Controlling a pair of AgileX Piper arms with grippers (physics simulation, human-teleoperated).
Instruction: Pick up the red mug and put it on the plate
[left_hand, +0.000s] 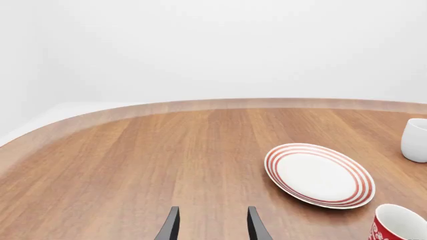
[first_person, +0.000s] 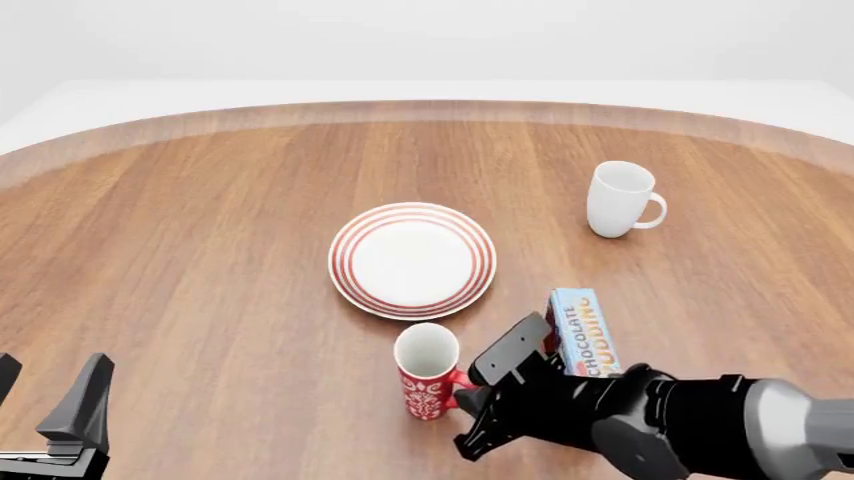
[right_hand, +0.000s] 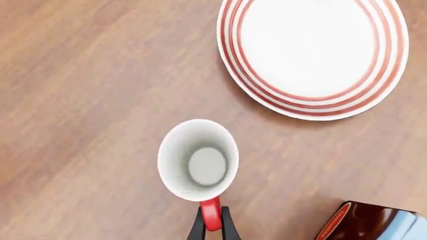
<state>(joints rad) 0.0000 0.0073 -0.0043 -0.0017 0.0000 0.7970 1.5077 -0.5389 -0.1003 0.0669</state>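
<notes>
The right arm (first_person: 694, 415) comes in low from the right side in the front view, with its wrist bent toward the left. The right gripper (right_hand: 211, 225) has its two thin fingers (right_hand: 196, 227) pressed on the red handle of the red mug (first_person: 427, 372). The left gripper (first_person: 54, 405) stays low at the near left corner, its jaws apart and holding nothing.

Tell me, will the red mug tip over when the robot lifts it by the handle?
Probably a bit: the red mug is tall and narrow, and the right gripper pinches only its handle. It looks empty, so likely light.
</notes>
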